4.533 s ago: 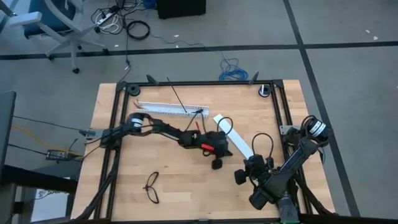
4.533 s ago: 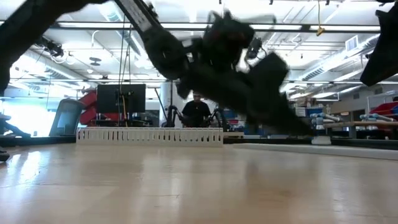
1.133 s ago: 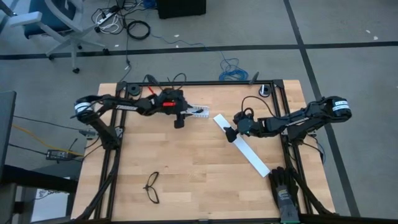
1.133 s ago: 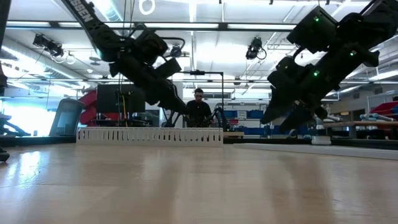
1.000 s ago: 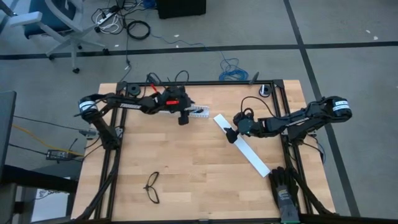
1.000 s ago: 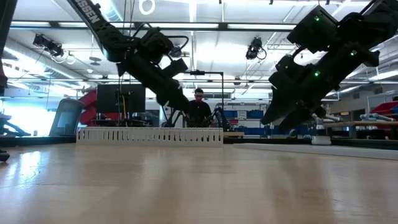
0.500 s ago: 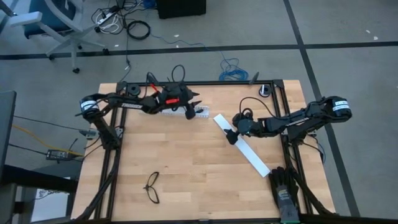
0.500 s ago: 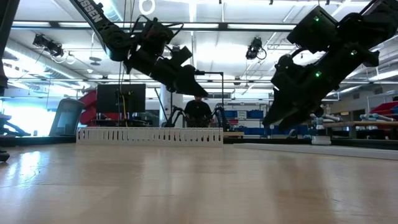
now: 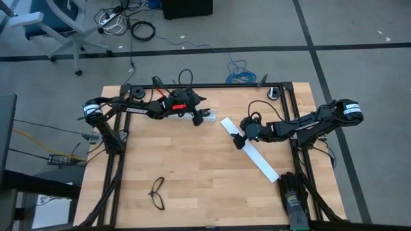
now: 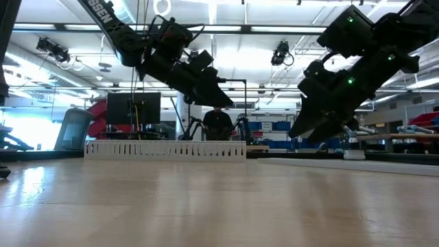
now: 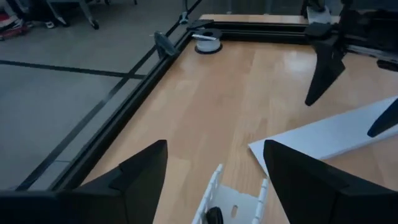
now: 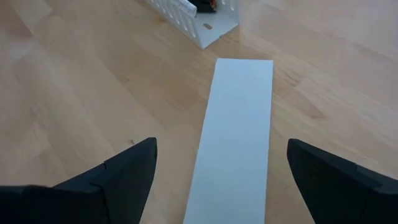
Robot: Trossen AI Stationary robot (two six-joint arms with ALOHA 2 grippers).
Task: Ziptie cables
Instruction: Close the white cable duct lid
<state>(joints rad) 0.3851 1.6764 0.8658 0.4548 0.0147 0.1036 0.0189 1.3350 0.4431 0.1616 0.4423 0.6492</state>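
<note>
My left gripper (image 9: 200, 115) hangs open above the right end of a white slotted duct (image 10: 164, 149) near the table's far edge, clear of it in the low view (image 10: 221, 92). In the left wrist view its fingers stand wide apart (image 11: 214, 180) over the duct's end (image 11: 233, 199), where a small dark thing (image 11: 214, 214) lies inside. My right gripper (image 9: 237, 138) hangs open (image 12: 221, 180) over the far end of a wide white strip (image 12: 233, 137) that lies flat on the table. The ziptie cannot be made out in any view.
A looped black cable lies near the front left. A dark glove-like thing (image 9: 292, 199) sits at the front right edge. A small spool (image 9: 273, 94) stands in the far right corner. A black frame (image 9: 205, 85) rims the table. A person (image 10: 218, 120) stands beyond the table.
My left gripper has gone toward the table's far edge and clearly up. It has rolled and tipped, and now points down at a slant. The duct and the white strip have stayed where they were.
</note>
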